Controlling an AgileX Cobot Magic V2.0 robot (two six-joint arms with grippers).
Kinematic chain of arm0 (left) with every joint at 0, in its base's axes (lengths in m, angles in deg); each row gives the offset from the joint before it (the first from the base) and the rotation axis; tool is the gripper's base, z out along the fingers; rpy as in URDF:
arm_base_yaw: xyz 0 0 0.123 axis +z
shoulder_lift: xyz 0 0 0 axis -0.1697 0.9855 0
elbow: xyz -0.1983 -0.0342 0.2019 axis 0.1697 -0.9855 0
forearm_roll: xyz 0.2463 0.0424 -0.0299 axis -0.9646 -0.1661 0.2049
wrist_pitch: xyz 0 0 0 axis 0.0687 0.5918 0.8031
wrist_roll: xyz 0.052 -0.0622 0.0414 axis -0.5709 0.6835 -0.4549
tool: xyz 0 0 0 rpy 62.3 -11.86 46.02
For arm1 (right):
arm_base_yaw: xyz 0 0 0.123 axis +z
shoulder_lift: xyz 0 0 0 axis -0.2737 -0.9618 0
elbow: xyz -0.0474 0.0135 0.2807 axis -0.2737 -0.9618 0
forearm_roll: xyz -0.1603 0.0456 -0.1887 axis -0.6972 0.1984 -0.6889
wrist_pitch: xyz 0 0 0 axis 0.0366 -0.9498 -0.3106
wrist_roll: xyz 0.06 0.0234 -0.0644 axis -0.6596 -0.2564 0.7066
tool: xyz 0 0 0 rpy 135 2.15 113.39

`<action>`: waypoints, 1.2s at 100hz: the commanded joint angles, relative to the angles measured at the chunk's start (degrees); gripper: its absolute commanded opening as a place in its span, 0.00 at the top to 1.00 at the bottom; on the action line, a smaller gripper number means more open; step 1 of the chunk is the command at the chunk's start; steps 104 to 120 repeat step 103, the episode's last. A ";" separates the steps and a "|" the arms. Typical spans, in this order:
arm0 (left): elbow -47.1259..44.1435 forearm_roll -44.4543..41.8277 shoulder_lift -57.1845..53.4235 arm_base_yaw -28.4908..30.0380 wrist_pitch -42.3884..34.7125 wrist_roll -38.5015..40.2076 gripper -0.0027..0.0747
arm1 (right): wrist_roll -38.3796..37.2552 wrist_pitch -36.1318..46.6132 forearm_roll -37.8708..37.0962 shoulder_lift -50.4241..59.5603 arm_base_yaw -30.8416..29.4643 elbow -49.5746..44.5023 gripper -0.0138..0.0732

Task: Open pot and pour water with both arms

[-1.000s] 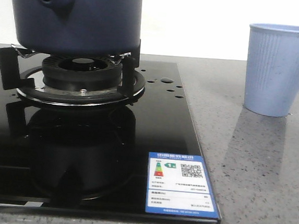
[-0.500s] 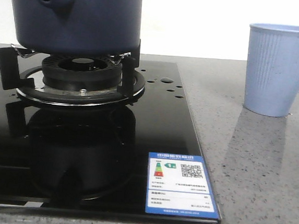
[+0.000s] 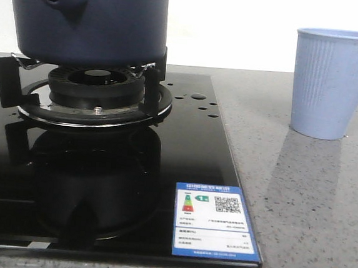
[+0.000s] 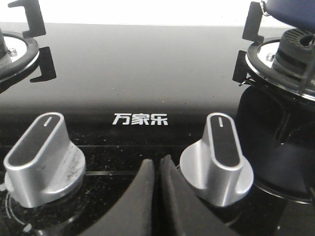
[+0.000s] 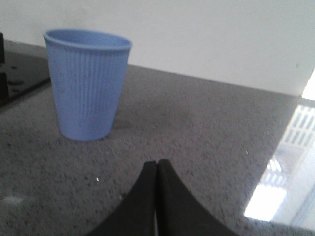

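Dark navy matte pot (image 3: 88, 19) with holed side stub sits on burner (image 3: 95, 92)

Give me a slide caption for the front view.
Navy pot on the burner, blue cup upright on the counter.

Black glass hob (image 3: 190, 154); energy label (image 3: 216, 222); two silver knobs (image 4: 219, 157).

Kitchen setting, black glass gas hob (image 3: 196, 154) with burner (image 3: 95, 92), knobs (image 4: 219, 157), pot (image 3: 89, 16), energy label (image 3: 215, 222), stone counter (image 3: 311, 202)
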State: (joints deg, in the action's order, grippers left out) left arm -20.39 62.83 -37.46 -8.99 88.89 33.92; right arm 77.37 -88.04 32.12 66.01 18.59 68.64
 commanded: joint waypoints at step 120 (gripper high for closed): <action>-1.90 0.86 -1.45 0.15 -2.63 0.56 0.99 | -0.96 -15.08 2.75 7.79 -10.34 -0.71 0.92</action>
